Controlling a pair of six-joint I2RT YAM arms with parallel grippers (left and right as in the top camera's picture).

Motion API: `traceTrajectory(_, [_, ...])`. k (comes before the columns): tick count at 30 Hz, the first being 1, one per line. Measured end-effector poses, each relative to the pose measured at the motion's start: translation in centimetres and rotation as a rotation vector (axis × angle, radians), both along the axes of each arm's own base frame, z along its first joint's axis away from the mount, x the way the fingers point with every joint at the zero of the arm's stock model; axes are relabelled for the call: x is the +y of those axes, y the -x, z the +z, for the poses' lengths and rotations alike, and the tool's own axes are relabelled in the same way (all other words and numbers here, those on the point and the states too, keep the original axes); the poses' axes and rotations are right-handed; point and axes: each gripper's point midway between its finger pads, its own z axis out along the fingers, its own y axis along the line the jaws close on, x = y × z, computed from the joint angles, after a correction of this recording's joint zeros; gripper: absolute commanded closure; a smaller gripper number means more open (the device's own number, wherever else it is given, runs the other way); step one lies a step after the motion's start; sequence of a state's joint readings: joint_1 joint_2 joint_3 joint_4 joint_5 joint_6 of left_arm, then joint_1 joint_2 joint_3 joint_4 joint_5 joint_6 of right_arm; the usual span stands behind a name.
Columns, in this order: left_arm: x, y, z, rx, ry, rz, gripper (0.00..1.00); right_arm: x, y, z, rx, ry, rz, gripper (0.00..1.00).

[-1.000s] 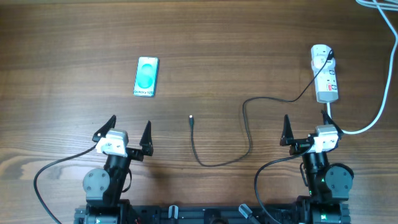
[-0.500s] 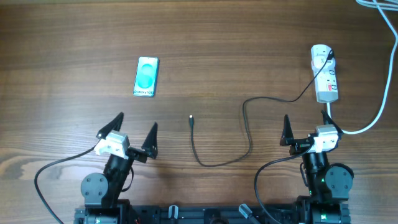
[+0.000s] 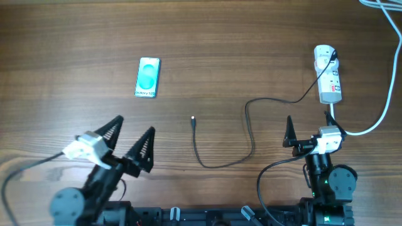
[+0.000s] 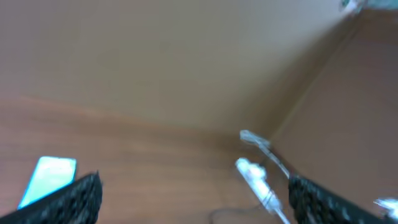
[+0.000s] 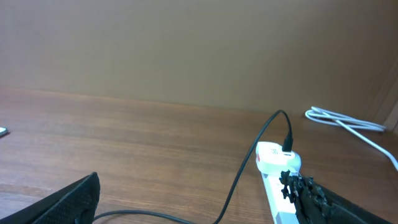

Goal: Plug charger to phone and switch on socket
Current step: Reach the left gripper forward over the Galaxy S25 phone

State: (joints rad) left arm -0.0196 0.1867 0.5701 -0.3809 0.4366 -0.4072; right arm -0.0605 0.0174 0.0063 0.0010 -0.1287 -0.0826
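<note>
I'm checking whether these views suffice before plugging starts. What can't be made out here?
Socket switch position: too small overhead; in the right wrist view the right finger and the bottom edge cut the socket off.
Phone port: too small overhead; the left wrist view is blurred and the left finger covers a corner.
Charger tip type: too small overhead.
White lead: leaves the overhead view at the upper right.
</note>
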Motion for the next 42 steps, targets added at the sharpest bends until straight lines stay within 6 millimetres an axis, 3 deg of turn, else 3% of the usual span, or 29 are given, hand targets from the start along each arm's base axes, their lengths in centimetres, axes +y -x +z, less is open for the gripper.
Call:
traceTrajectory(3, [-0.3,0.1,3.1,0.127,0.005,-0.022,0.00,0.0,0.0,0.0,-0.001,0.000,0.000,0.00])
traceTrajectory(7, [-1.0,-1.0,5.7,0.352,-0.006,-0.066,0.00,0.0,0.0,0.0,0.000,0.000,0.000,0.00])
traceTrajectory(11, [-1.5,-3.4,6.7,0.579,-0.017,-0.101,0.00,0.0,0.0,0.0,0.000,0.000,-0.003,0.00])
traceTrajectory(17, [-1.7,-8.8,5.5,0.766,-0.075,-0.142,0.00,-0.1,0.0,0.0,0.000,0.000,-0.003,0.00])
traceTrajectory(20, [-1.5,-12.1,3.7,0.811,-0.103,-0.136,0.00,0.0,0.0,0.0,0.000,0.000,-0.003,0.00])
traceTrajectory(25, [0.6,-18.0,-1.2,0.882,-0.189,-0.020,0.00,-0.1,0.0,0.0,0.000,0.000,-0.003,0.00])
traceTrajectory(29, [2.0,-20.8,-5.5,0.968,-0.246,0.050,0.00,-0.1,0.0,0.0,0.000,0.000,-0.003,0.00])
traceTrajectory(37, [3.3,-23.6,-12.4,1.108,-0.310,0.101,0.00,0.0,0.0,0.0,0.000,0.000,-0.003,0.00])
traceTrajectory(42, [3.5,-24.3,-18.2,1.241,-0.337,0.088,0.00,0.0,0.0,0.0,0.000,0.000,-0.003,0.00])
